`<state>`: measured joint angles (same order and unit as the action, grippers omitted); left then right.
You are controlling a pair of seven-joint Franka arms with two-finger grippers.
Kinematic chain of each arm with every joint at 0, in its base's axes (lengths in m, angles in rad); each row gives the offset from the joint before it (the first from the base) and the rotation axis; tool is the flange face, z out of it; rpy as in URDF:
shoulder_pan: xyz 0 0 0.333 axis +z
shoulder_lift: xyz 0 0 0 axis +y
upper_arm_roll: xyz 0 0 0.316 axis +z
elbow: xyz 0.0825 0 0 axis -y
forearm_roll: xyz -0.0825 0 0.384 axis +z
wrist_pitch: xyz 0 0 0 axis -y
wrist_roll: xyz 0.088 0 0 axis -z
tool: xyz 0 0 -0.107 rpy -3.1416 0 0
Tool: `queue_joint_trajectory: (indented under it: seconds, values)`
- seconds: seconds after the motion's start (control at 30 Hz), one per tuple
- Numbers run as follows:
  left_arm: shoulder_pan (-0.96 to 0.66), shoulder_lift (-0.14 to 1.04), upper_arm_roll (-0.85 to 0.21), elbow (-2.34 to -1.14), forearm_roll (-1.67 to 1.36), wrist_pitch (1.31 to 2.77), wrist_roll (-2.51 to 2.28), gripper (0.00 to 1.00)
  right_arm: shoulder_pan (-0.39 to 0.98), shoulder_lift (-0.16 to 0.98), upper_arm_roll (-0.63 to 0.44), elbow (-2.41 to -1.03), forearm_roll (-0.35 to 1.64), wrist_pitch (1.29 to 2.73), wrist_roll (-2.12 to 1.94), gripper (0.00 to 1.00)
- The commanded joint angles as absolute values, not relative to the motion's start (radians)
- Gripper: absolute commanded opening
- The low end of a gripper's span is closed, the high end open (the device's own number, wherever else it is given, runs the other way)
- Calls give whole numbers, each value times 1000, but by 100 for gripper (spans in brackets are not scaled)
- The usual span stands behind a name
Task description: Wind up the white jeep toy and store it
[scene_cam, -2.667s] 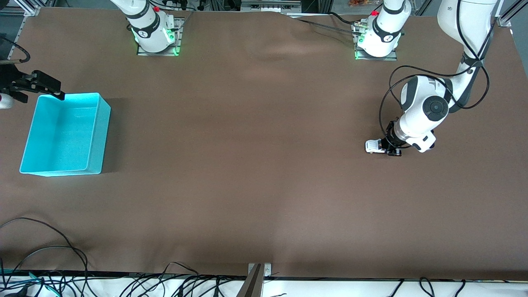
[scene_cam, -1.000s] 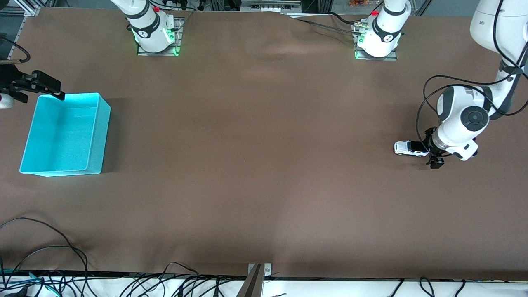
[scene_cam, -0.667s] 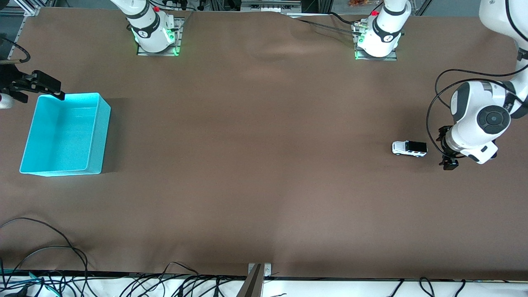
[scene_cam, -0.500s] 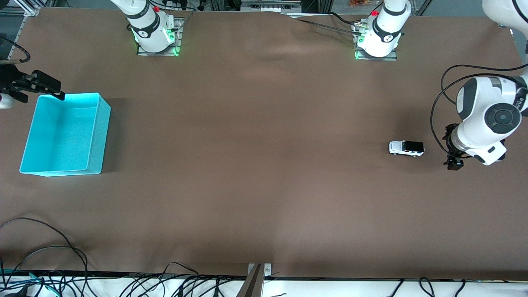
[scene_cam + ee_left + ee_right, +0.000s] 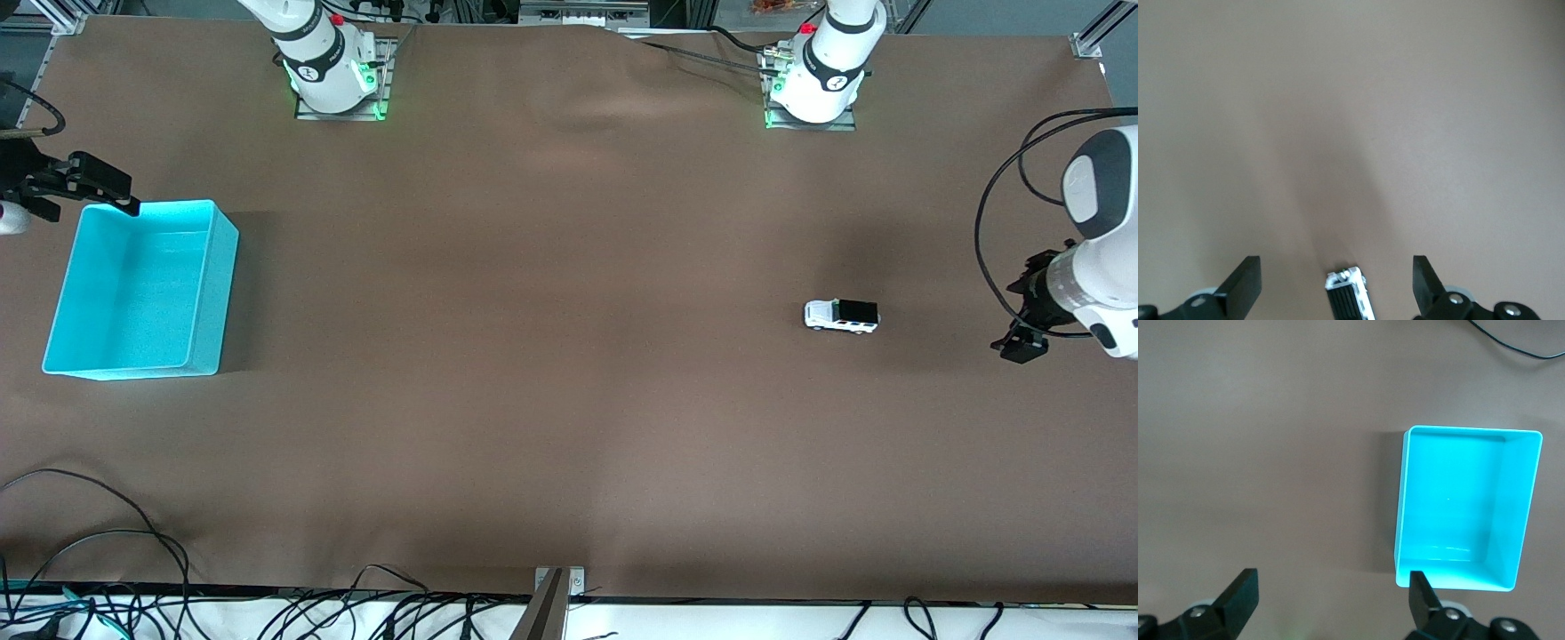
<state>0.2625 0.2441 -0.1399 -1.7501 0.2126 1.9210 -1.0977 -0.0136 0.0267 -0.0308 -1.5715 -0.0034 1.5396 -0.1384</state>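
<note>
The white jeep toy [image 5: 841, 316] stands free on the brown table toward the left arm's end, its white nose pointing toward the right arm's end. My left gripper [image 5: 1024, 307] is open and empty over the table edge at the left arm's end, apart from the jeep. In the left wrist view the jeep [image 5: 1348, 301] shows between the spread fingers of the left gripper [image 5: 1337, 270], farther off. The turquoise bin [image 5: 224, 284] sits at the right arm's end. My right gripper [image 5: 107, 188] waits open beside the bin's corner that is farthest from the front camera.
The bin [image 5: 1401, 500] is empty; the right gripper [image 5: 1331, 587] hovers high beside it in the right wrist view. Cables lie along the table edge nearest the front camera [image 5: 107, 533]. The two arm bases stand on the table's edge farthest from the front camera.
The left gripper dragged the jeep toward the left arm's end, let it go and drew away. The jeep has since rolled toward the right arm's end. The right arm has not moved.
</note>
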Motion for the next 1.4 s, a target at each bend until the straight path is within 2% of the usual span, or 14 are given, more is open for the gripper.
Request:
queue_joint_trajectory:
  seconds: [0.0,0.73,1.03,1.37]
  values:
    - [264,244,-140,-1654,167,1833,-881,100,-15,34,-28,-1548,-9,1529,-132,100]
    - [258,245,-147,-1450,49,1700,-203,100,-14,34,-28,-1548,-9,1529,-133,100]
    - [259,212,-149,-1446,29,1652,53,100,-14,34,-25,-1546,-8,1528,-132,100]
    - [261,196,-147,-1456,29,1624,80,100,-14,34,-25,-1537,-6,1526,-133,100]
